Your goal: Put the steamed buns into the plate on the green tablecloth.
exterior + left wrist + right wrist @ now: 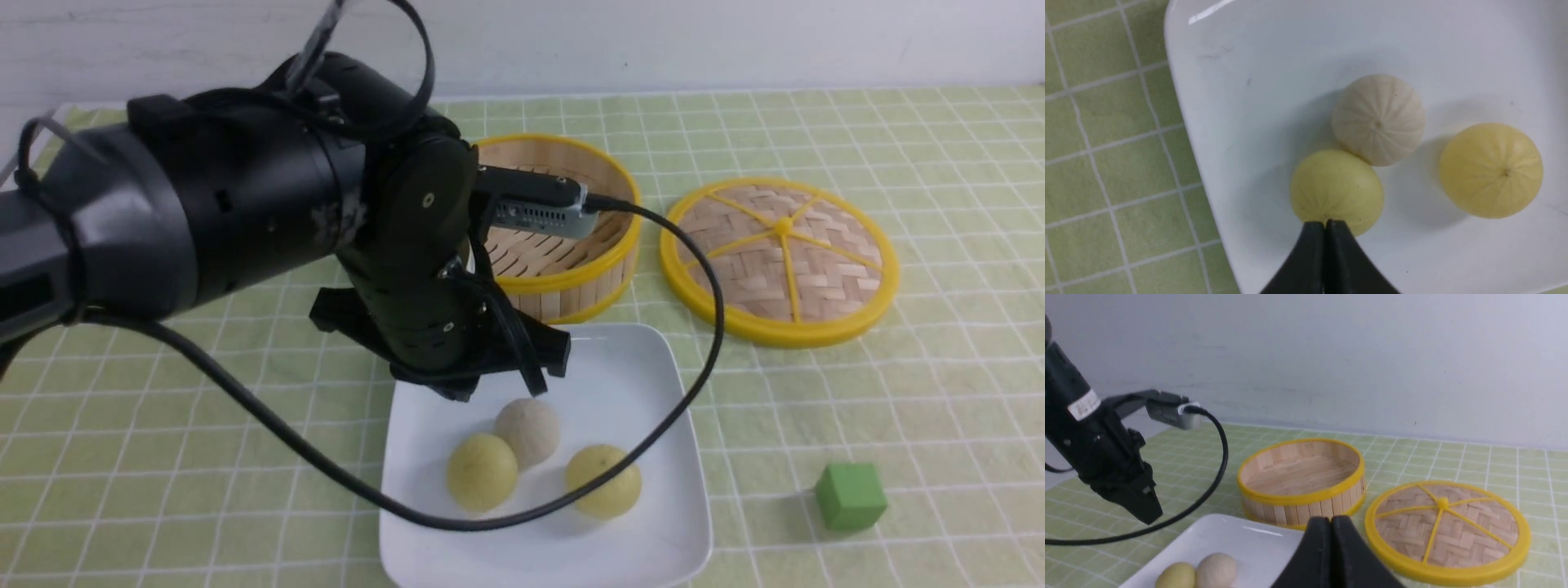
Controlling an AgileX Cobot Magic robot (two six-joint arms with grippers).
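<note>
The steamed buns [527, 431] lay all three in the plate [645, 376], on its near half. The off-white bun [1378, 120] sat farthest and touched the left yellow bun [1337, 188]. The right yellow bun [1491, 170] lay a little apart from both. Each was round and matte, with fine pleats running to a small dimple on top.

The plate was white, glossy and square with rounded corners. It rested on the green tablecloth [898, 392], whose thin white lines formed squares. Just beyond it stood the steamer basket [571, 282], and its woven lid [780, 261] lay flat to the right. A green cube [850, 495] sat near and to the right of the plate. A pale wall [1331, 355] closed off the far side.

My left gripper [1325, 224] hung over the plate with its jaws pressed together, holding nothing. Its wrist view put the tips over the left yellow bun's edge; whether they touched it I could not tell. My right gripper [1331, 519] was likewise closed and empty. Its view showed the basket's inner wall. The cube showed only in the front view.
</note>
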